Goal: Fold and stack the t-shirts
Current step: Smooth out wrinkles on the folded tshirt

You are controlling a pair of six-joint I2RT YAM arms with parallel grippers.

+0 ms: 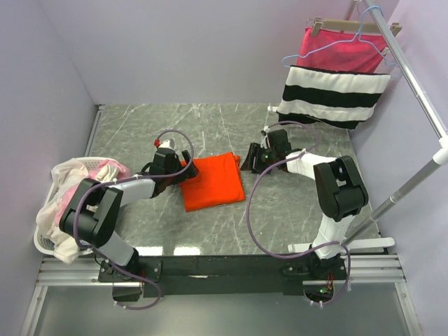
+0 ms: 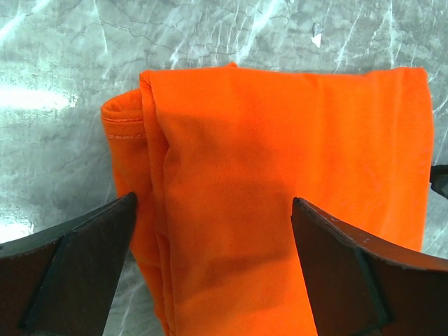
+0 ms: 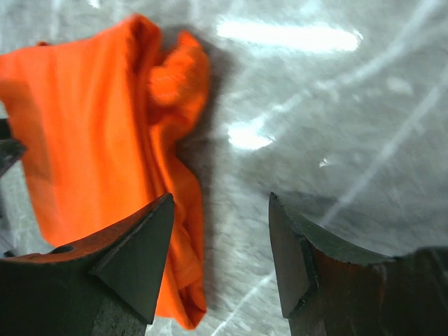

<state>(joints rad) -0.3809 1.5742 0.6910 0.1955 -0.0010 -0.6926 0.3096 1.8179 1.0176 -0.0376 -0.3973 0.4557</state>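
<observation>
While hanging over the folded orange shirt (image 1: 213, 183) on the table (image 1: 140, 129), grips nothing. Wide gap in the left gripper (image 2: 213, 203), a narrower one in the right gripper (image 3: 220, 199) at the other edge.

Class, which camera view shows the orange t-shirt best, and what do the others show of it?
The top external view: nearly the whole folded orange t-shirt shows, outline and all. The left wrist view crops it, showing folds and a stitched hem close up. The right wrist view shows one bunched side.

T-shirt (image 1: 212, 183) lies on table (image 1: 231, 129) between left gripper (image 1: 185, 165) and right gripper (image 1: 246, 162).
</observation>
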